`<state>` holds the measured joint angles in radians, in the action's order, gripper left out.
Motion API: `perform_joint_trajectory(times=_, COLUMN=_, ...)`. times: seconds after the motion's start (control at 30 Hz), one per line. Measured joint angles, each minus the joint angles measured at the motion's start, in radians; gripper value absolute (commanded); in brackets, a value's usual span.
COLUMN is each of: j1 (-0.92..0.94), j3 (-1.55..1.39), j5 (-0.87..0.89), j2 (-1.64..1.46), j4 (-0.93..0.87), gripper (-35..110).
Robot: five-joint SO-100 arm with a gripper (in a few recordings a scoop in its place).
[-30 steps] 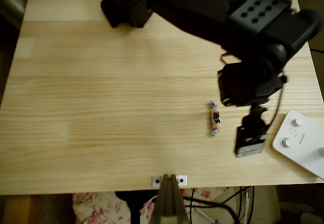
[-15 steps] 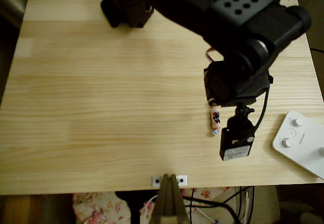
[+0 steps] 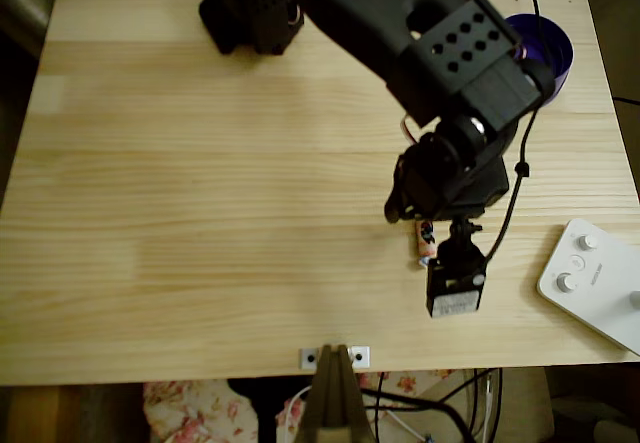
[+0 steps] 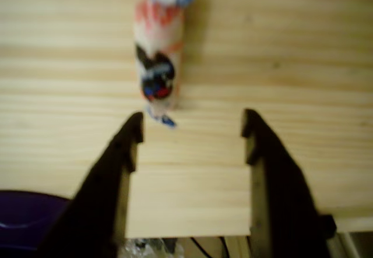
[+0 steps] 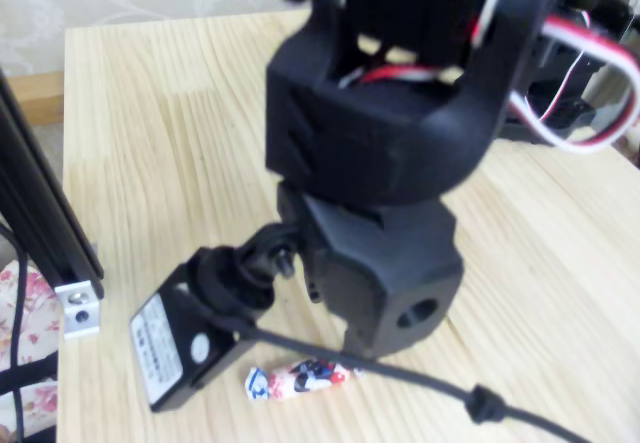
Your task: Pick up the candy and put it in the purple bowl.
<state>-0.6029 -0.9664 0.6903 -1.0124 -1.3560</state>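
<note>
The candy (image 4: pixel 157 54) is a small wrapped sweet, pinkish-white with a dark mark in the middle, lying on the wooden table. In the wrist view my gripper (image 4: pixel 192 130) is open, and the candy lies just beyond its left fingertip (image 4: pixel 133 133), not between the fingers. From overhead, the lower end of the candy (image 3: pixel 425 243) shows under the arm's wrist (image 3: pixel 450 178). The fixed view shows the candy (image 5: pixel 300 378) lying flat beneath the black gripper body (image 5: pixel 385 273). The purple bowl (image 3: pixel 550 48) stands at the table's far right corner, partly covered by the arm.
A white device with round knobs (image 3: pixel 595 278) lies at the right edge, close to the wrist camera (image 3: pixel 455 288). A metal bracket (image 3: pixel 335 356) and black post sit at the near edge. The table's (image 3: pixel 200 193) left half is bare wood.
The arm has swung left and lowered over the candy, so its wrist now covers the candy's upper end. The purple bowl has come into sight behind the arm.
</note>
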Motion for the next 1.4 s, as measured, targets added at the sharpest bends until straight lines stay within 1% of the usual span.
perform_joint_trajectory(times=0.13, j1=-0.006, j3=0.106, j5=0.017, j2=0.066, j4=-0.006, gripper=27)
perform_joint_trajectory(times=0.27, j1=-0.008, j3=0.141, j5=0.011, j2=0.083, j4=0.011, gripper=27)
perform_joint_trajectory(times=0.87, j1=-0.037, j3=0.149, j5=0.021, j2=0.155, j4=0.000, gripper=25)
perform_joint_trajectory(times=0.93, j1=-0.037, j3=0.149, j5=0.028, j2=0.155, j4=0.009, gripper=24)
perform_joint_trajectory(times=1.13, j1=-0.034, j3=0.132, j5=0.029, j2=0.153, j4=0.046, gripper=6)
perform_joint_trajectory(times=1.27, j1=-0.023, j3=0.098, j5=0.037, j2=0.149, j4=0.054, gripper=0)
perform_joint_trajectory(times=1.4, j1=-0.017, j3=0.044, j5=0.037, j2=0.115, j4=0.064, gripper=0)
